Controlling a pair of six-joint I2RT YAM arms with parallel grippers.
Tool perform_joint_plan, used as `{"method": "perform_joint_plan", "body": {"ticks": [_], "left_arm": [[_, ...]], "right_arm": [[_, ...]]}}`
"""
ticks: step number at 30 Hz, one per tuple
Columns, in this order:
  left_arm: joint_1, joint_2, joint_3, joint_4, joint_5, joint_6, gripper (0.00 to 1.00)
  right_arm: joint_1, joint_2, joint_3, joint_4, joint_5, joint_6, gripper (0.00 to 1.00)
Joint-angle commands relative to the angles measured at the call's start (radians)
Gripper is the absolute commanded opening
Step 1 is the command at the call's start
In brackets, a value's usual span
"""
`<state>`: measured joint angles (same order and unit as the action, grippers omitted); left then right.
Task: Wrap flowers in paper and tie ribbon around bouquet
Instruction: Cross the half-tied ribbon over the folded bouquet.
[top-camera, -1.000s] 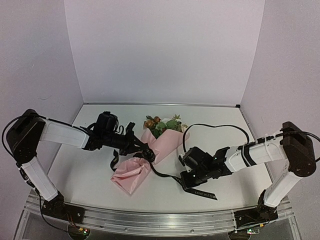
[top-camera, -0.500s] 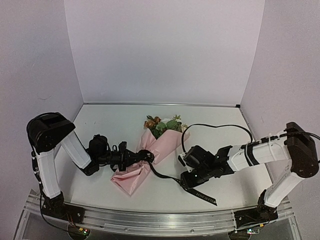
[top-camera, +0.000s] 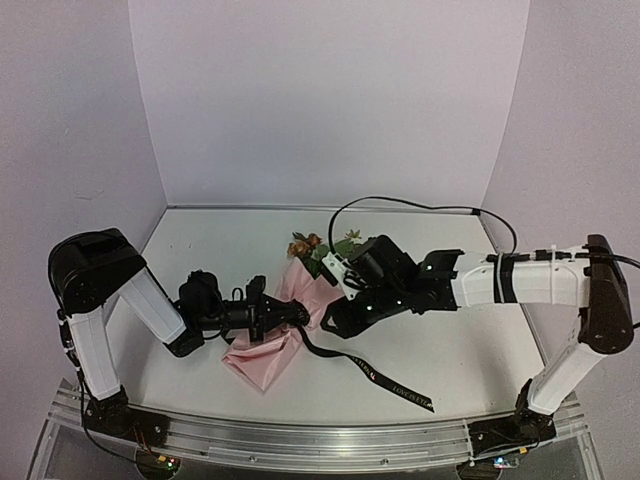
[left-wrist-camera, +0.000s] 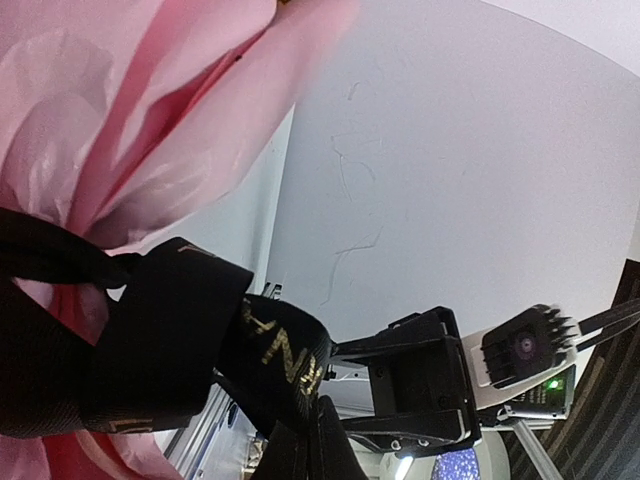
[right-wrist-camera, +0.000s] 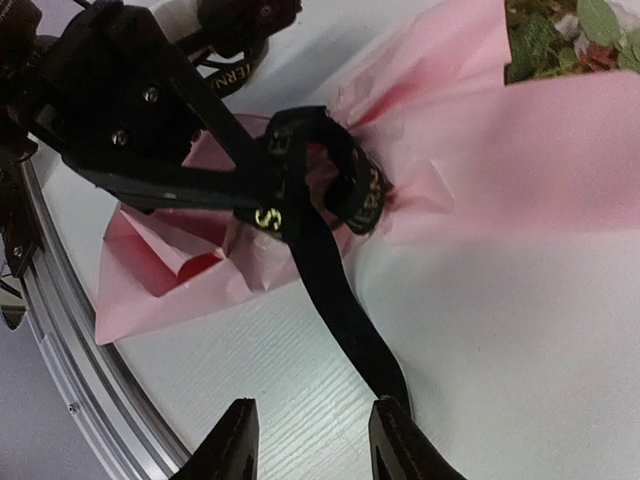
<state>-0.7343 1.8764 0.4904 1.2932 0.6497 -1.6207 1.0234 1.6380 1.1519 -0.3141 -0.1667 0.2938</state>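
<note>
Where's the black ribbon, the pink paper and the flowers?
Black lettered ribbon (right-wrist-camera: 332, 300): right wrist view, on its loose tail lying on the table.
Pale pink wrapping paper (top-camera: 262, 358): top view, on the narrow bottom end.
Orange-brown roses (top-camera: 316, 247): top view, on the blooms at the wide end.

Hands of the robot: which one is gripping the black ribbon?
The left hand: it is shut on the ribbon at the bouquet's waist. The right hand stands open, holding nothing.
</note>
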Motion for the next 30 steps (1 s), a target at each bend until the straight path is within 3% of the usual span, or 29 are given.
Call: {"method": "perform_joint_plan", "body": {"ticks": [1,12,30], "left_arm": [[-0.011,-0.047,0.025,0.156,-0.038,-0.014,0.0],[-0.006,-0.088,0.074,0.057,-0.022,0.007,0.0],[0.009,-0.123,0.074,-0.043,-0.011,0.047,0.0]], "right_arm": [[-0.012,0.087,0.079,0.03,-0.065,-0.082,0.37],[-0.009,0.163,-0.018,0.417,-0.083,-0.189,0.35],[-0.006,0.209,-0.015,0.558,0.067,-0.12,0.38]]}}
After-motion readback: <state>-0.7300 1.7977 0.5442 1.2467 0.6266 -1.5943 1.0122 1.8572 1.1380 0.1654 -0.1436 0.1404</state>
